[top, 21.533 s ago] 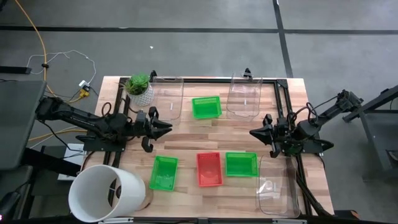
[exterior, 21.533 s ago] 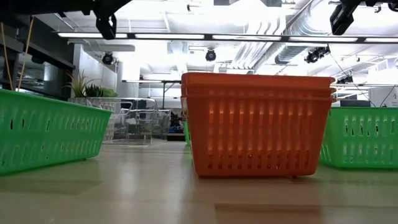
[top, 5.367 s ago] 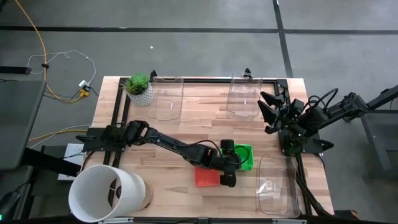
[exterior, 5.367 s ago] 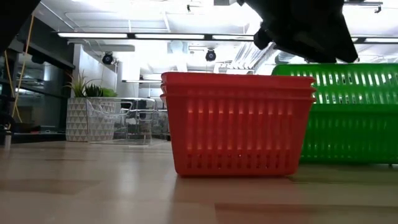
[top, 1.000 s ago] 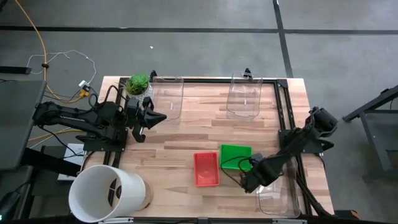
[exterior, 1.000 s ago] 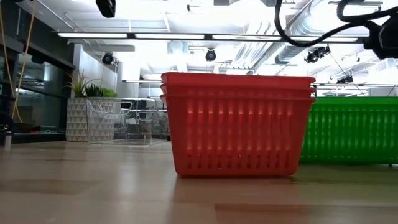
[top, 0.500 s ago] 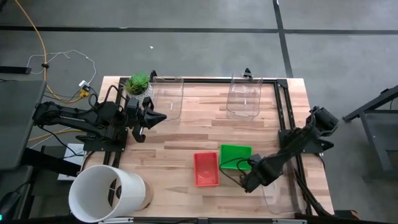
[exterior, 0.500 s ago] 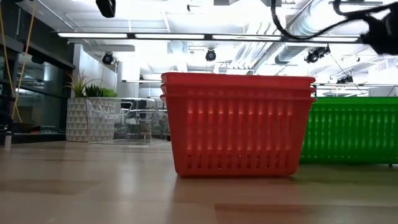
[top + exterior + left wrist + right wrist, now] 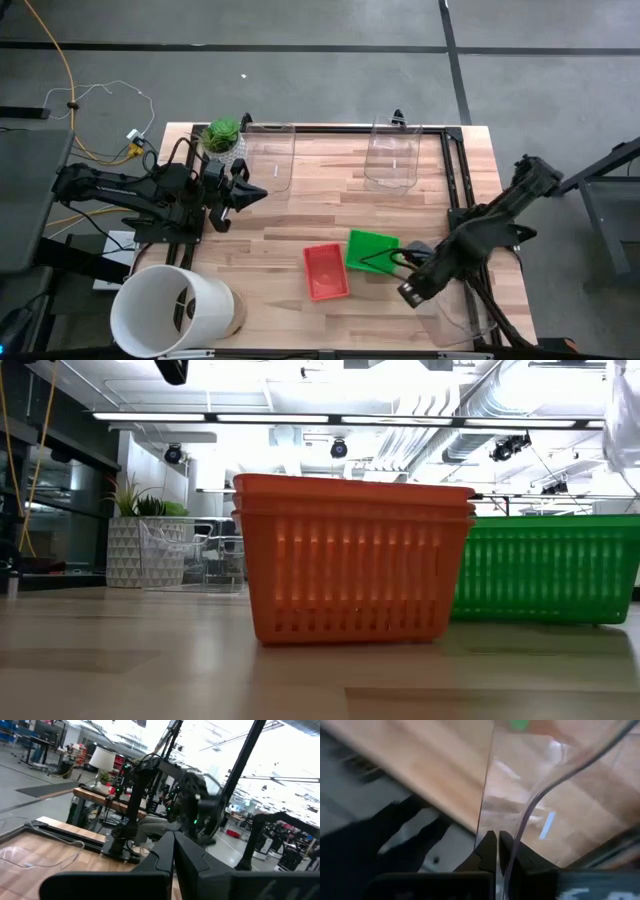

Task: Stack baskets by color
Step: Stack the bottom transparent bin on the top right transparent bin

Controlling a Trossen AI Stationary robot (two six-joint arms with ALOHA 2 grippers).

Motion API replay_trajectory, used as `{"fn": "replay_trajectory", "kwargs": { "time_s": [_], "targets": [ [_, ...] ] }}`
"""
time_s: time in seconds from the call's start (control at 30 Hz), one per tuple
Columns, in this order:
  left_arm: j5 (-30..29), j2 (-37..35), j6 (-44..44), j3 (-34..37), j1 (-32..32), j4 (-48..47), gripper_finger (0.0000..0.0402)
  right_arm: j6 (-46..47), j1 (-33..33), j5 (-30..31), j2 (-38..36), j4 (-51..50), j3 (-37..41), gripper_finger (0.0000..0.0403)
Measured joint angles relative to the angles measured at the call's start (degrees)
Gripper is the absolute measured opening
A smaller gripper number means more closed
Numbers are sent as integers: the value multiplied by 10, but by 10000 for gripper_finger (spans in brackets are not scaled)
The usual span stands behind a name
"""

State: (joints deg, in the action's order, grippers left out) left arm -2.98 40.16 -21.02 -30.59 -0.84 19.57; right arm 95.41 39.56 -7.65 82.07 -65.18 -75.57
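Observation:
A stack of red baskets (image 9: 327, 270) and a green stack (image 9: 372, 250) stand side by side on their bottoms near the table's front middle; the low view shows the red stack (image 9: 350, 560) in front of the green one (image 9: 545, 565). My right gripper (image 9: 412, 290) is just right of the green stack, pointing steeply down, shut on a clear plastic bin (image 9: 458, 315). My left gripper (image 9: 262, 192) hovers shut over the table's left side, beside the plant, touching nothing. My right gripper pinches the clear bin's thin wall (image 9: 487, 815) between its two fingers, at the rim edge. The fingers come from above, slanting down. The bin is raised and shows high in the low view (image 9: 622, 420); whether any part rests on the table, I cannot tell.
Two more clear bins (image 9: 268, 158) (image 9: 392, 155) lie at the table's far edge. A potted plant (image 9: 222, 140) stands at the far left corner. A big white bucket (image 9: 170, 310) lies at the near left corner. Bare wood lies between the baskets and the far bins.
My right gripper has shut on the clear bin's wall and risen, lifting the bin off its place at the near right. The red and green stacks have slid a little toward the table's left edge and turned slightly.

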Motion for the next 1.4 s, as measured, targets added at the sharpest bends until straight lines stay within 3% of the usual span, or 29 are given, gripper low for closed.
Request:
{"fn": "replay_trajectory", "kwargs": {
  "time_s": [0.17, 0.4, 0.6, 0.97, 1.4],
  "targets": [
    [0, 0, 1, 0, 0, 0, 0, -57, -1, 7, -61, 48, -24, 0],
    [0, 0, 1, 0, 0, 0, 0, -172, -30, 108, -106, 137, -69, 0],
    [-3, 0, 1, 0, 0, 0, 0, -303, -101, 187, -98, 136, -149, 1],
    [-7, 0, 0, 0, 0, 4, 0, -461, -257, 247, -72, 59, -274, 0],
    [-7, 0, 1, 0, 0, 4, 0, -482, -406, 295, -6, -17, -275, 0]
  ]
}}
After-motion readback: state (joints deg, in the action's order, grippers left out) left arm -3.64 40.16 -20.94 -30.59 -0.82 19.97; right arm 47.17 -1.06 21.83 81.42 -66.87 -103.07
